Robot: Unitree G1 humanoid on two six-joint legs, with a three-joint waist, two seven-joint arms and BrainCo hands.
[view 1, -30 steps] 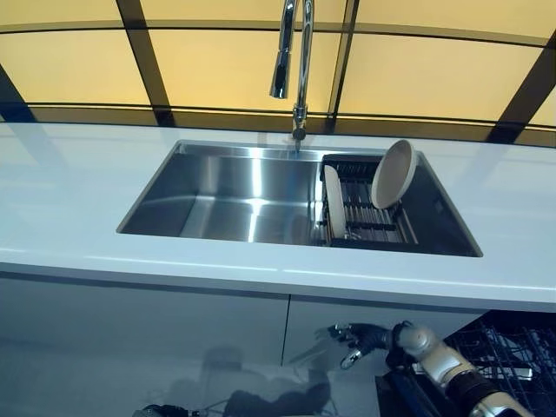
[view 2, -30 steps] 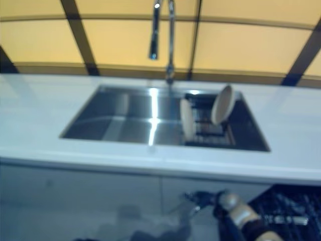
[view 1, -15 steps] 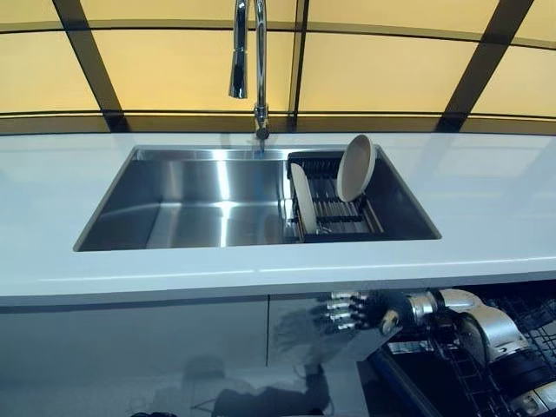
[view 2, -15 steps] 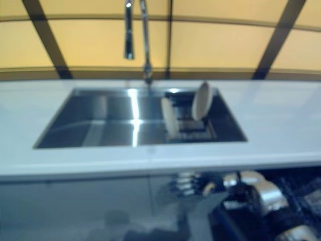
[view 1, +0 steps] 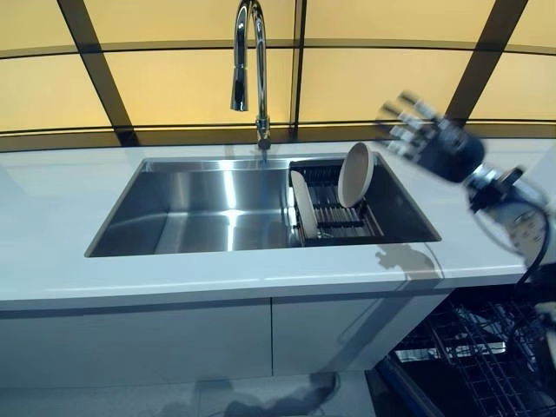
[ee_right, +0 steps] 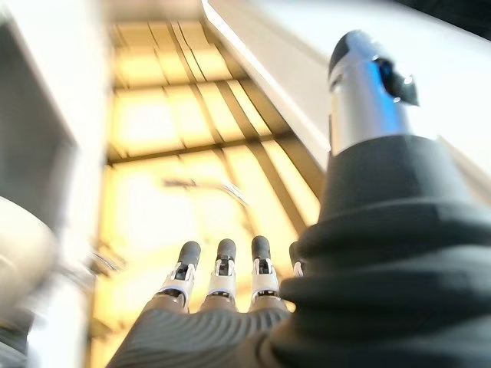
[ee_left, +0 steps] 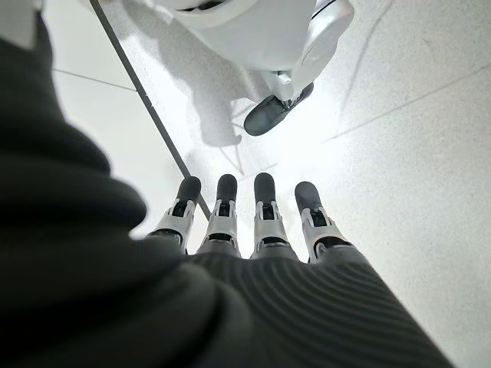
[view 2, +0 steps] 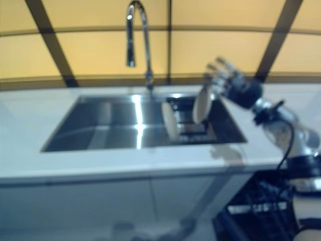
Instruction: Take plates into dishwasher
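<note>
Since the earlier frame the right hand [view 1: 432,139] has gone up from below the counter edge, near the dishwasher rack [view 1: 473,352], to a place above the right end of the sink [view 1: 200,221]. In the left eye view its fingers are straight and spread, and it holds nothing. It is near the tilted plate [view 1: 354,174] but does not touch it. This plate leans in the black dish rack [view 1: 343,217] at the right side of the sink. A second plate [view 1: 302,205] stands on edge at the left side of the same rack. The faucet [view 1: 248,61] rises behind the sink.

The right eye view gives the same scene.

In the left wrist view the left hand [ee_left: 253,222] points down at the white floor [ee_left: 399,169], fingers straight and empty.

In the right wrist view the fingers [ee_right: 221,272] are straight against the yellow window panels [ee_right: 176,153], with nothing between them.
</note>
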